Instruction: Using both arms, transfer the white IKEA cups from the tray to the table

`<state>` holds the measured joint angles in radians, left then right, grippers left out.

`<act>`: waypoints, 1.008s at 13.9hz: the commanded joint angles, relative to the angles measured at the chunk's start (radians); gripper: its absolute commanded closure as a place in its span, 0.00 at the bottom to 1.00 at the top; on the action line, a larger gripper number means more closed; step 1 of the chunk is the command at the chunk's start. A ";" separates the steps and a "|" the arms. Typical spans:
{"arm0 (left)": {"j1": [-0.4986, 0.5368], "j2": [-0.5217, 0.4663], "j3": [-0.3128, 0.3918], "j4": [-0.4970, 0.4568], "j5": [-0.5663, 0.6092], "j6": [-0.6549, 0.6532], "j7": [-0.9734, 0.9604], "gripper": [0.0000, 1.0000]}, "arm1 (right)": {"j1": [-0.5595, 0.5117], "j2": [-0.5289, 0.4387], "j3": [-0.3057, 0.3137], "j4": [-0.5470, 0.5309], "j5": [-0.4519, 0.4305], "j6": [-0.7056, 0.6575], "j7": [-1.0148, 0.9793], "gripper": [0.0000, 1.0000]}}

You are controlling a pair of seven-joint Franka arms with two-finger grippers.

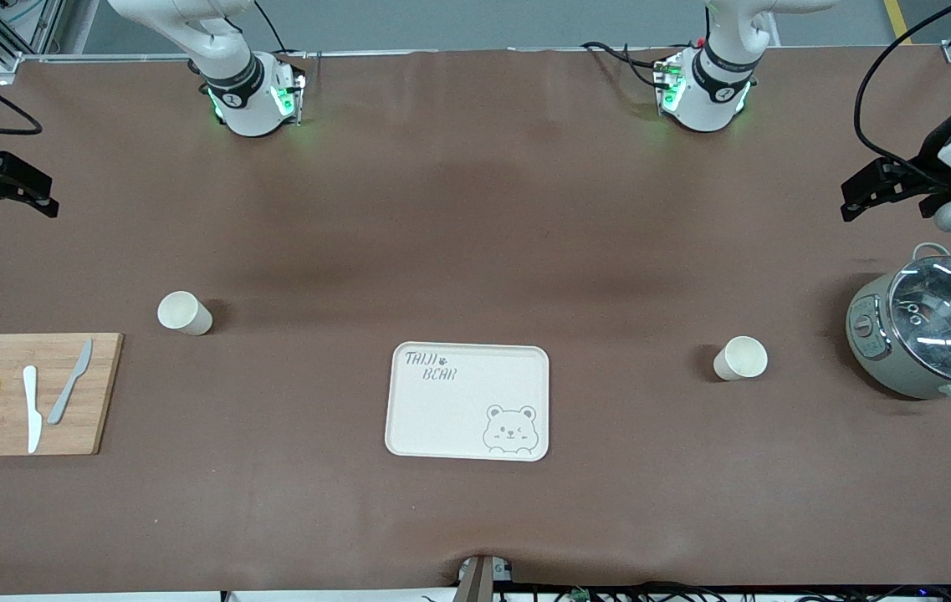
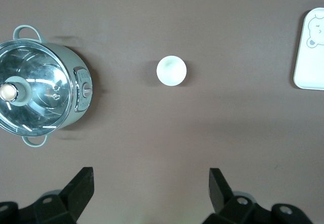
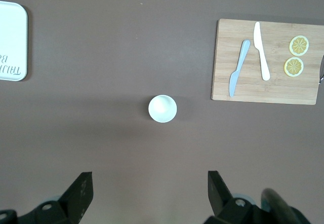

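Printed in thin grey hand-drawn capitals on the flat cream rectangular plastic tray (image 1: 442,418), in the corner toward the robots' bases and the right arm's end of the tabletop: "TAIJI" with a small paw-print mark after it, and "BEAR" on the line beneath. Seen again, only in part and turned about, in the right wrist view. No other legible writing anywhere.

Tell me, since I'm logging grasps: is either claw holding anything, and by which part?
Nothing is held. The left claw and the right claw are both open, each above bare table short of its white cup.
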<state>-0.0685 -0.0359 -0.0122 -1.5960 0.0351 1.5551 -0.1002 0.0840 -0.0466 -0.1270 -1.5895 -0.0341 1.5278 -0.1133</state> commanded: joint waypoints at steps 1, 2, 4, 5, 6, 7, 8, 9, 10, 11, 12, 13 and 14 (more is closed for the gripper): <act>0.009 0.010 0.003 0.046 -0.015 -0.007 0.013 0.00 | 0.000 -0.001 -0.005 0.003 0.014 -0.004 0.006 0.00; 0.009 0.017 0.004 0.056 -0.009 -0.007 0.011 0.00 | -0.004 -0.001 -0.005 0.003 0.016 -0.005 0.006 0.00; 0.009 0.021 0.005 0.057 -0.012 -0.007 0.010 0.00 | -0.004 -0.001 -0.005 0.002 0.017 -0.008 0.006 0.00; 0.010 0.022 0.005 0.057 -0.012 -0.007 0.010 0.00 | -0.007 0.001 -0.005 0.002 0.019 -0.008 0.006 0.00; 0.010 0.024 0.005 0.059 -0.014 -0.007 0.007 0.00 | -0.006 0.001 -0.005 0.002 0.019 -0.009 0.006 0.00; 0.010 0.030 0.005 0.060 -0.014 -0.007 0.001 0.00 | -0.004 0.001 -0.005 0.002 0.019 -0.009 0.006 0.00; 0.010 0.040 0.005 0.077 -0.012 -0.007 0.001 0.00 | -0.006 0.001 -0.005 0.002 0.019 -0.009 0.006 0.00; 0.012 0.051 0.005 0.097 -0.008 -0.010 -0.001 0.00 | -0.006 0.001 -0.005 0.002 0.019 -0.009 0.006 0.00; 0.012 0.051 0.005 0.099 -0.007 -0.013 0.001 0.00 | -0.004 0.001 -0.005 0.000 0.019 -0.009 0.006 0.00; 0.013 0.051 0.005 0.099 -0.007 -0.013 -0.001 0.00 | -0.006 0.001 -0.005 0.000 0.019 -0.011 0.006 0.00; 0.013 0.051 0.005 0.099 -0.006 -0.015 -0.001 0.00 | -0.004 0.001 -0.005 0.000 0.019 -0.009 0.007 0.00; 0.015 0.051 0.005 0.099 -0.006 -0.018 -0.001 0.00 | -0.003 0.001 -0.005 0.000 0.019 -0.011 0.007 0.00; 0.015 0.051 0.005 0.099 -0.006 -0.030 -0.001 0.00 | -0.004 0.001 -0.005 0.000 0.019 -0.011 0.007 0.00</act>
<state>-0.0594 0.0054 -0.0068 -1.5248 0.0351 1.5536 -0.1004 0.0838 -0.0448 -0.1314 -1.5912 -0.0311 1.5234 -0.1133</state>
